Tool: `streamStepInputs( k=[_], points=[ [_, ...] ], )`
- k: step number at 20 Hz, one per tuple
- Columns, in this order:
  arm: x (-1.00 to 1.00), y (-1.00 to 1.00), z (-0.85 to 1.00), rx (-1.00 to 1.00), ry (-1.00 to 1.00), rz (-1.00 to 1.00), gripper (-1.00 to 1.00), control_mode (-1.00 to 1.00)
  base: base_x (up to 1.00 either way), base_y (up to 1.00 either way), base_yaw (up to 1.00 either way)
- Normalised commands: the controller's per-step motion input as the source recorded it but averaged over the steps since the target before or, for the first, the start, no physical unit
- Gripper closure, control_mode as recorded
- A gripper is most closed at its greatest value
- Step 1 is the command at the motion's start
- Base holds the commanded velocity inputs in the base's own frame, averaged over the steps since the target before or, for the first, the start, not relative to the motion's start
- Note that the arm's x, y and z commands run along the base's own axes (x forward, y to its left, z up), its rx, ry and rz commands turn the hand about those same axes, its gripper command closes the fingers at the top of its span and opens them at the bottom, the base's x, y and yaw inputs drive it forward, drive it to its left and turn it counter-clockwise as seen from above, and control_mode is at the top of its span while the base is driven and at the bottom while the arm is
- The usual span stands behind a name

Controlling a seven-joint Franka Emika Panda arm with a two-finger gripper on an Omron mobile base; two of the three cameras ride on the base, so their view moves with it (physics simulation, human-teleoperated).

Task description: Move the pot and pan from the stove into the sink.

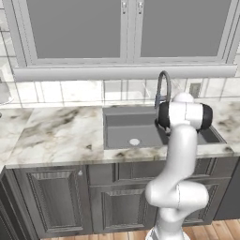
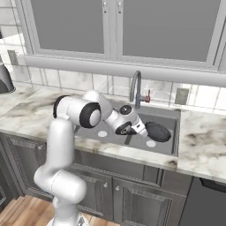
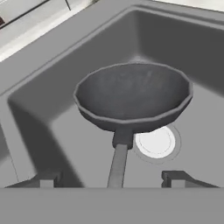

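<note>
Hand view: small dark grey frying pan rests in the grey sink basin, its handle between my gripper tips; jaws stand wide, holding nothing. Pan delivered, I judge; next, withdraw and fetch the pot.

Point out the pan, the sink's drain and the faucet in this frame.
pan (image 3: 133, 94): hand view, on its dark inner floor.
drain (image 3: 155, 142): hand view, on the white disc beside the pan's handle.
faucet (image 2: 134, 81): right base view, on the arched neck.
</note>
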Motion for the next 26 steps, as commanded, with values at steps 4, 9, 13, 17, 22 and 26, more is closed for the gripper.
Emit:
streamStepInputs(
  k=[4, 9, 13, 17, 22, 26],
  points=[
    [-0.05, 0.44, 1.0, 0.02, 0.03, 0.0, -1.0, -1.0, 0.0, 0.0, 0.0],
    [-0.33, 0.54, 0.99, 0.0, 0.06, 0.02, -1.0, -1.0, 0.0, 0.0, 0.0],
    [-0.57, 0.68, 0.84, -0.06, 0.12, 0.07, -1.0, -1.0, 0.0, 0.0, 0.0],
    [-0.61, 0.7, 0.73, -0.09, 0.16, 0.12, -1.0, -1.0, 0.0, 0.0, 0.0],
    [-0.58, 0.71, 0.68, -0.11, 0.14, 0.14, -1.0, -1.0, 0.0, 0.0, 0.0],
    [-0.49, 0.73, 0.73, -0.09, 0.18, 0.14, -1.0, -1.0, 0.0, 0.0, 0.0]
  ],
)
